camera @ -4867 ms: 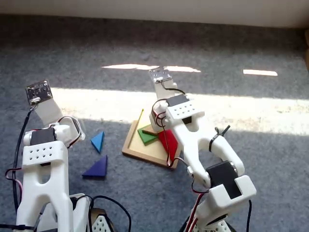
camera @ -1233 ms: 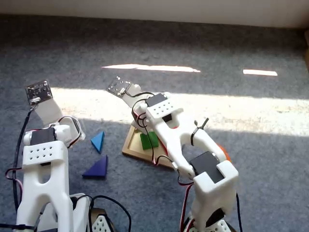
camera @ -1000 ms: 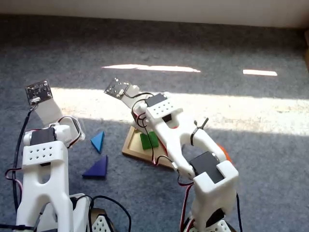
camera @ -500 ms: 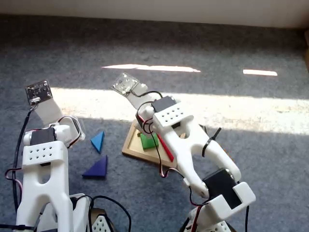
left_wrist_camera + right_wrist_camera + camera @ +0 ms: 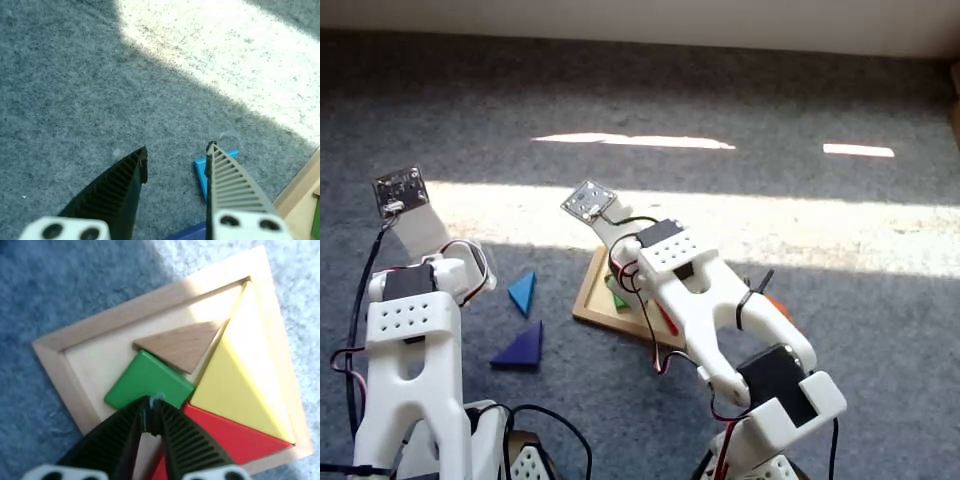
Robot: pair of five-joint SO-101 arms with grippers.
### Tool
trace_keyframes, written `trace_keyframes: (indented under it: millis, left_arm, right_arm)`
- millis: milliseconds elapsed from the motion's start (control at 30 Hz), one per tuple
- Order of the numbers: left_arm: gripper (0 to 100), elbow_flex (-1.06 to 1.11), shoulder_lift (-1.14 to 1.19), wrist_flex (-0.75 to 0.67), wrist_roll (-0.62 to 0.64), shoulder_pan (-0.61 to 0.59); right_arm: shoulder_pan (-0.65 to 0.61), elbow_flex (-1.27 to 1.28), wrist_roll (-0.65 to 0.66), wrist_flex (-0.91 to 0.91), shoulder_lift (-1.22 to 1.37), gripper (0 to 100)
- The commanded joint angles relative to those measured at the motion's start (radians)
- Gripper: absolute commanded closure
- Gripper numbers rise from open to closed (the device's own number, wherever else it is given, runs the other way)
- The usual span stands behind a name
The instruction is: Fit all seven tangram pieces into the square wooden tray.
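From above, the square wooden tray lies on the grey carpet under the right arm, with a light blue triangle piece and a dark blue triangle piece between it and the left arm. At the left wrist, the left gripper hangs with fingers spread over carpet, the light blue triangle piece beside one tip. At the right wrist, the right gripper is clenched on nothing above a green square piece that lies in the tray beside a plain wooden triangle, a large yellow triangle and a red piece.
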Motion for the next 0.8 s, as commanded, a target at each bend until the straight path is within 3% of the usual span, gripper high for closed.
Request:
trace_keyframes:
  millis: [0,567,767]
  left_arm:
    - [80,-0.005,-0.018,-0.017,0.008,-0.015]
    - [80,-0.005,-0.018,-0.017,0.008,-0.015]
    - [80,-0.005,-0.018,-0.017,0.008,-0.015]
  right_arm:
    - [0.013,-0.033,-0.008,-0.042,0.076,99.0]
    - [0.064,-0.338,-0.006,-0.045,0.234,99.0]
    - [0.062,-0.348,-0.008,-0.041,0.133,99.0]
